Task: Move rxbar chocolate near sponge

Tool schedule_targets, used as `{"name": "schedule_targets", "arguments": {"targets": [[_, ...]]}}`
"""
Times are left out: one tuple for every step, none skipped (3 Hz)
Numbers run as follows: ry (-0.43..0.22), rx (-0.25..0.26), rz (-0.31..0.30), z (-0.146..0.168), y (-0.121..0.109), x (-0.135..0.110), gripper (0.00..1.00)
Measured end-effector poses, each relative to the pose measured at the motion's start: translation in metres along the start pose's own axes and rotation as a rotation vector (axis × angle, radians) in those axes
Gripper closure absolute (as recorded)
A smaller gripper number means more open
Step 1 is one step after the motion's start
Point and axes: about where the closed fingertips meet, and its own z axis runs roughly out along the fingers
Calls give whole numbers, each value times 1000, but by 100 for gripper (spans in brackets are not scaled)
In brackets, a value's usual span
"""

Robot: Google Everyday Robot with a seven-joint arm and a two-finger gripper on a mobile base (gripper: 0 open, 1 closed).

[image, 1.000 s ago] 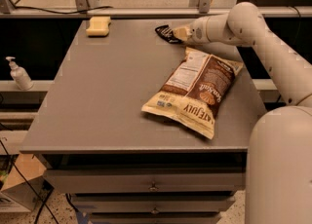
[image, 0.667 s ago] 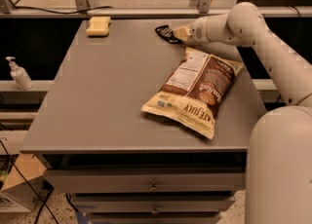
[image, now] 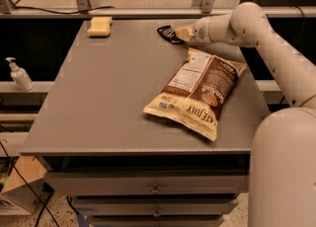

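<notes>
Fingers [image: 183,33]: at the back edge of the grey surface [image: 108,102], at the tip of the white arm [image: 256,28] that reaches in from the side; they point along that back edge.
Finger state: slightly open around one end of the chocolate bar [image: 167,34].
Chocolate bar: small, flat and dark, sticking out past the fingertips, low over the surface; whether its free end touches the surface cannot be told.
Sponge [image: 99,26]: pale yellow block ahead of the fingertips, at the surface's far back corner, well apart from the bar.
Chip bag [image: 197,93]: big cream-and-brown bag lying flat on the camera side of the fingers, its top edge just below the wrist, its bottom end near the front edge.
Pump bottle [image: 19,75]: white, upright, off the surface on a lower ledge, far beyond the fingertips and nearer the camera than the sponge.
Drawers [image: 148,189]: under the surface's front edge, well below the fingers.
</notes>
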Motion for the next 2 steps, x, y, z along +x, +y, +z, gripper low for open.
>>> {"name": "schedule_targets", "arguments": {"targets": [[0,0,0,0,0,0,100],[0,0,0,0,0,0,100]]}}
